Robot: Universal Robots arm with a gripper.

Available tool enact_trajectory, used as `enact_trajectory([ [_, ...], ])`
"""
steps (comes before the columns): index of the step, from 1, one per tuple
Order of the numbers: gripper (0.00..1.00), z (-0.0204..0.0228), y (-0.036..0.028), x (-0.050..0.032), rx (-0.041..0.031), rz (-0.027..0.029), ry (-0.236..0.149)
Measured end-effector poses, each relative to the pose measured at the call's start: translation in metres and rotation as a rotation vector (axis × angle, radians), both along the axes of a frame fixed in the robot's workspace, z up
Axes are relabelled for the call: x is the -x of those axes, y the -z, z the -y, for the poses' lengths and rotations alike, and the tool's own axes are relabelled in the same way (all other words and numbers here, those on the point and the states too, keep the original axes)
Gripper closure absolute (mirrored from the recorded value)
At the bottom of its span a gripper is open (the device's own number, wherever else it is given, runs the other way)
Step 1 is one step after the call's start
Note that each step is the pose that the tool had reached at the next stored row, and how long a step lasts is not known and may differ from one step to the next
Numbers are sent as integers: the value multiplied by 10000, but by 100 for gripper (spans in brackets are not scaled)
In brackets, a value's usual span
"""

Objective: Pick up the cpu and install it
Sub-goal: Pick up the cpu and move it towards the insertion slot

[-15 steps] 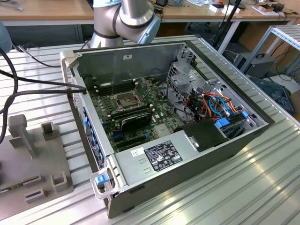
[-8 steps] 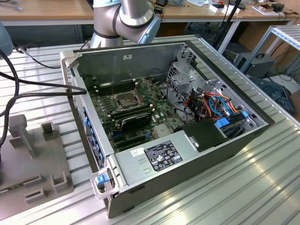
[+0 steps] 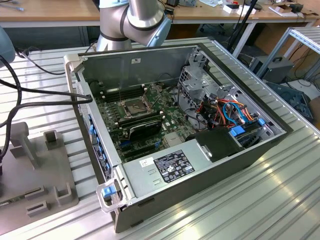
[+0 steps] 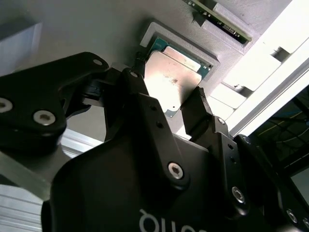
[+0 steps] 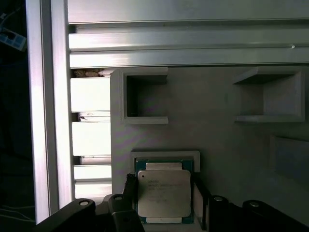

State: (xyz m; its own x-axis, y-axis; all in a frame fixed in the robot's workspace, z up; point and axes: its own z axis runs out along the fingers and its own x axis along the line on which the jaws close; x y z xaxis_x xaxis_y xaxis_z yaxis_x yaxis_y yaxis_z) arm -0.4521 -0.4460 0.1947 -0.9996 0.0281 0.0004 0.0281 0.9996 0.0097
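Observation:
The cpu [image 5: 164, 193] is a small square chip with a dull silver top and a green edge. It lies at a shallow white holder [image 5: 166, 155] on the grey fixture plate [image 3: 45, 165]. In both wrist views my gripper [image 4: 169, 79] straddles the cpu [image 4: 166, 72], with a black finger [image 4: 199, 104] beside each of two opposite edges. The jaws are still part open around it. Inside the open computer case, the square socket [image 3: 134, 106] with its metal frame sits on the green motherboard [image 3: 150, 125].
The case [image 3: 240, 160] lies on a ribbed aluminium table [image 3: 280, 200]. It holds a grey power-supply box [image 3: 165, 167], a drive cage [image 3: 200, 85] and coloured cables [image 3: 232, 112]. The arm's base [image 3: 135, 20] stands behind it. Two open pockets [image 5: 145, 96] rise from the fixture.

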Motion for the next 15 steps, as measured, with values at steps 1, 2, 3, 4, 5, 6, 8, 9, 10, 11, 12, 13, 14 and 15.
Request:
enact_trajectory([
  [1,45,0,0,0,0,0,0],
  [2,44,0,0,0,0,0,0],
  [3,38,0,0,0,0,0,0],
  [4,38,0,0,0,0,0,0],
  [5,32,0,1,0,-1,0,0],
  [6,32,0,0,0,0,0,0],
  [8,32,0,0,0,-1,1,0],
  [9,32,1,0,0,3,1,0],
  [10,32,1,0,0,11,-1,-1],
  [11,32,1,6,-1,22,3,-2],
  [12,32,1,16,-1,35,3,-2],
  [13,32,0,21,0,50,1,0],
  [14,32,0,22,0,61,-1,0],
  [15,32,0,21,0,63,-2,-1],
])
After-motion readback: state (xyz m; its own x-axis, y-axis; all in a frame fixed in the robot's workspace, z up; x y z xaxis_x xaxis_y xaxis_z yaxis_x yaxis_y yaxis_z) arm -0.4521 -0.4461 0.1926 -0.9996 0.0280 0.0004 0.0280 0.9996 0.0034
